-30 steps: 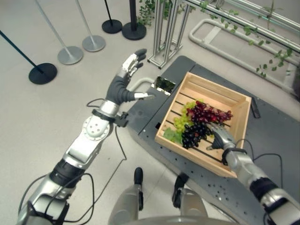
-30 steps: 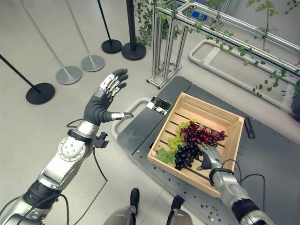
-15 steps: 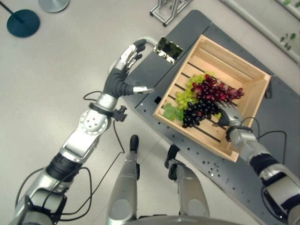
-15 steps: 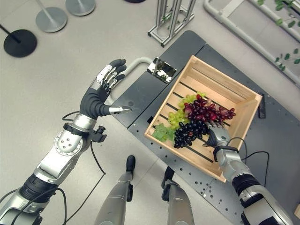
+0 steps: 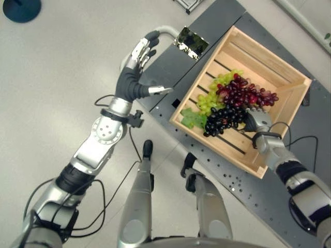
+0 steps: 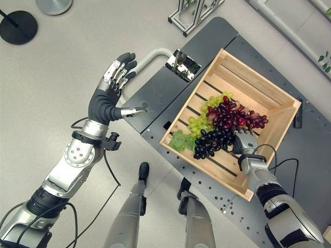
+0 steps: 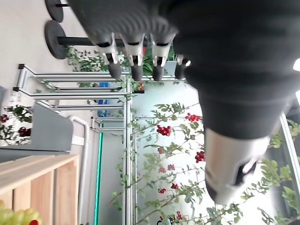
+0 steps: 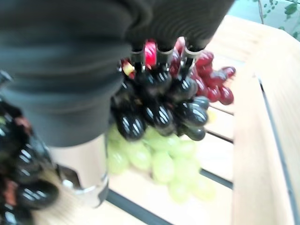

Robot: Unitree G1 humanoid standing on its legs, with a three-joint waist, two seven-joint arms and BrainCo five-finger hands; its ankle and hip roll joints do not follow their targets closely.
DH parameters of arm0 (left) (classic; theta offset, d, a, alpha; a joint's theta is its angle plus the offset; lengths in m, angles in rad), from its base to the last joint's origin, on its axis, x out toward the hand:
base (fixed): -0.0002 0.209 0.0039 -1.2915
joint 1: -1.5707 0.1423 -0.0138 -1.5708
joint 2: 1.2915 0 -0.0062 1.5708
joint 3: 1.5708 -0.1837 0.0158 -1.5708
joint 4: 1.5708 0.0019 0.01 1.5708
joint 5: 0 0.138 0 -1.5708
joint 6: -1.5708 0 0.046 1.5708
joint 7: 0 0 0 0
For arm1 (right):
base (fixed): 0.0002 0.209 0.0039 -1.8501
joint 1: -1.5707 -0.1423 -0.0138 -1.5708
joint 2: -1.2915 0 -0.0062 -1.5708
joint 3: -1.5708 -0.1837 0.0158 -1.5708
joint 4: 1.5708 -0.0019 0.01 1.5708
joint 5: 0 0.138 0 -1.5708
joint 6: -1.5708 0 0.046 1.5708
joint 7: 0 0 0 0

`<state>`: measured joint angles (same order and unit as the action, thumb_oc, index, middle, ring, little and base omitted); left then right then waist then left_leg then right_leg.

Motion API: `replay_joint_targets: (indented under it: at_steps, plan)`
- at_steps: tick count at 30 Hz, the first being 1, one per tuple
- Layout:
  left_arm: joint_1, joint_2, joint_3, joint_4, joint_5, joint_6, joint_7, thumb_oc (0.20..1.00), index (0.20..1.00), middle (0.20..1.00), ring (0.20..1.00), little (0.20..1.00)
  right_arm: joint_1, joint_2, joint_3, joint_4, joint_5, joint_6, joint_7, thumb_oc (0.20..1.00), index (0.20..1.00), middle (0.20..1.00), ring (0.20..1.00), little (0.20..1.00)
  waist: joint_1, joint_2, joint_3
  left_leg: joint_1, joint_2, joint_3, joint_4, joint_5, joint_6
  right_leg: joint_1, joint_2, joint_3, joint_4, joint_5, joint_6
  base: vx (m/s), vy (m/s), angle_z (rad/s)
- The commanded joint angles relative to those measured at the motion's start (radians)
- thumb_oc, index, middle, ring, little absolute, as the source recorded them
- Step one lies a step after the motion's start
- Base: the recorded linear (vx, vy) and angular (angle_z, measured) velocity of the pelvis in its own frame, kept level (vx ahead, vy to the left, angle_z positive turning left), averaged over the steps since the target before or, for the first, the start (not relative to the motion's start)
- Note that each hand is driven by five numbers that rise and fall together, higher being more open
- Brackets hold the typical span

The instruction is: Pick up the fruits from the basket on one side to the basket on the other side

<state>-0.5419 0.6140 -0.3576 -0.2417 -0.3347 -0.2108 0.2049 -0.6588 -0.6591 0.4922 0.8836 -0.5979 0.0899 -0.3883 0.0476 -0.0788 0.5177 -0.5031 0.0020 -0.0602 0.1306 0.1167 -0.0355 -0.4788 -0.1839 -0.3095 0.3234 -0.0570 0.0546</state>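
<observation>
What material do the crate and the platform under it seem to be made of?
The crate looks like pale unfinished wood: visible grain, slatted bottom with gaps. The platform under it appears to be dark grey metal with a matte finish, judging by its rows of small holes and rounded corners, though painted board is possible.

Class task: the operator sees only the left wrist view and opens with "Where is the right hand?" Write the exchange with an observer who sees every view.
Observer: The right hand is inside the wooden crate, against the dark grape bunch.
Operator: What else lies in there?
Observer: A red bunch and a green bunch lie beside the dark one.
Operator: Where is my left hand?
Observer: The left hand is open, held up over the floor, off to the crate's left.
</observation>
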Motion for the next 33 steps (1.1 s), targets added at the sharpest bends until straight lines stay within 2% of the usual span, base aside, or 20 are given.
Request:
replay_joint_targets:
  at_steps: [1,10,16,23,33]
  plan:
    - [-0.047,-0.041,0.002,-0.055,0.031,-0.039,0.013,1.0,1.0,1.0,1.0,1.0,-0.094,-0.058,0.079,0.054,0.011,0.022,0.008,1.0,1.0,1.0,1.0,1.0,0.011,0.014,0.002,0.017,-0.001,0.023,0.119,-0.165,0.001,-0.009,-0.019,0.009,-0.143,0.128,0.069,0.0,0.0,0.0]
    - [-0.046,-0.046,-0.007,-0.052,0.049,-0.038,0.016,1.0,1.0,1.0,1.0,1.0,-0.199,-0.059,0.153,0.171,-0.008,0.03,0.034,1.0,1.0,1.0,1.0,1.0,0.02,0.04,0.002,-0.051,-0.011,0.014,0.122,-0.152,0.001,-0.069,-0.028,-0.003,-0.132,0.131,0.067,0.0,0.001,0.02]
    - [-0.044,-0.068,-0.003,-0.062,0.057,-0.029,0.027,1.0,1.0,1.0,1.0,1.0,-0.231,-0.046,0.145,0.173,-0.093,0.097,-0.017,1.0,1.0,1.0,1.0,1.0,0.024,0.055,0.002,-0.08,-0.018,0.009,0.112,-0.143,0.003,-0.099,-0.032,-0.007,-0.134,0.133,0.068,0.0,0.003,0.04]
    - [-0.063,-0.08,-0.015,-0.061,0.055,-0.03,0.034,1.0,1.0,1.0,1.0,1.0,-0.27,-0.028,0.162,0.192,-0.109,0.116,-0.006,1.0,1.0,1.0,1.0,1.0,0.027,0.059,0.002,-0.086,-0.022,0.006,0.108,-0.143,0.004,-0.102,-0.034,-0.007,-0.137,0.134,0.067,0.0,0.0,0.0]
    - [-0.072,-0.088,-0.029,-0.057,0.077,-0.031,0.022,1.0,1.0,1.0,1.0,1.0,-0.321,-0.012,0.243,0.228,-0.125,0.07,0.069,1.0,1.0,1.0,1.0,1.0,0.024,0.066,0.002,-0.1,-0.024,0.005,0.102,-0.137,0.002,-0.118,-0.033,-0.007,-0.137,0.134,0.066,0.0,0.0,0.0]
